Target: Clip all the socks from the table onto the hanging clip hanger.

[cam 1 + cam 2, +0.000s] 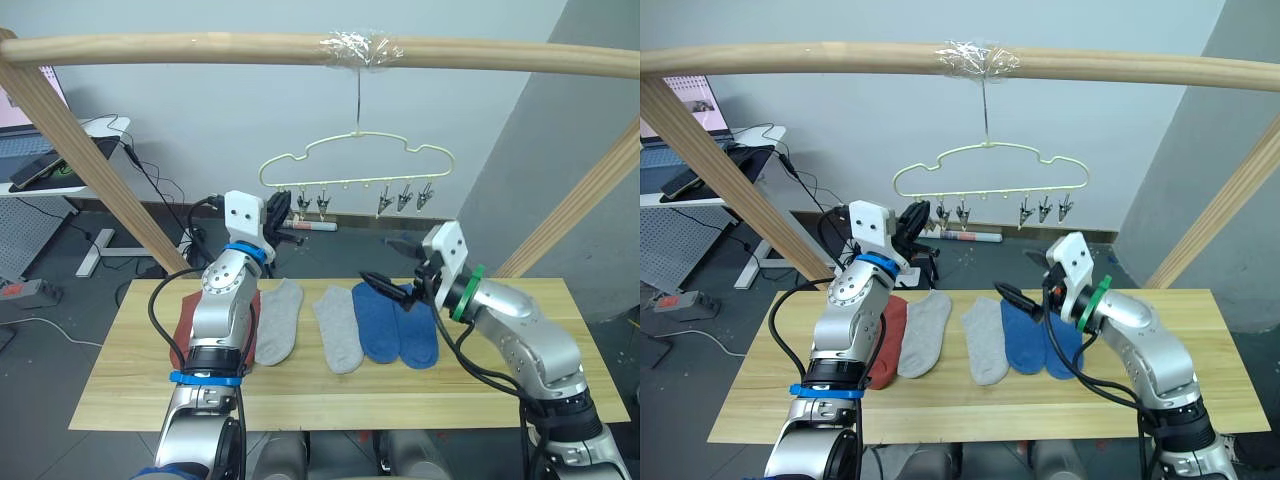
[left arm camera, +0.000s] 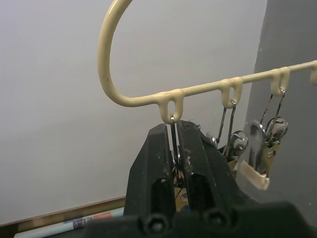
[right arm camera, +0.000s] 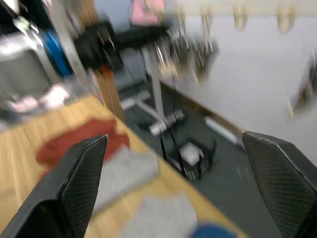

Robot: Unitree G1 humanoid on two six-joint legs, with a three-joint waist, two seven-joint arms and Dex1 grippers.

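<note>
- The clip hanger (image 1: 357, 165) is hung by its hook from a taped spot on the wooden pole (image 1: 200, 48), above the far edge of the table (image 1: 330, 385). A row of small metal clips is dangled under its bottom wire.
- The left gripper (image 1: 278, 213) is raised up to the hanger's left end. In the left wrist view its two black fingers (image 2: 158, 163) are pinched tight on the leftmost clip (image 2: 173, 144), right under the first wire loop. So that one's clenched on a clip, no sock in it.
- The right gripper (image 1: 412, 285) is held high over the table, above the blue socks (image 1: 393, 323). In the right wrist view its fingers (image 3: 81, 173) are spread wide apart with nothing between them, so it's released.
- All the socks are laid flat on the table in a row: rust-red socks (image 1: 888, 340) mostly hidden behind the left arm, then one grey sock (image 1: 278, 320), another grey sock (image 1: 340, 340), then the blue pair side by side and touching.
- A desk (image 1: 40, 165) with some gear on it is seen on the floor off to the left behind the frame, with cables trailing beside it.
</note>
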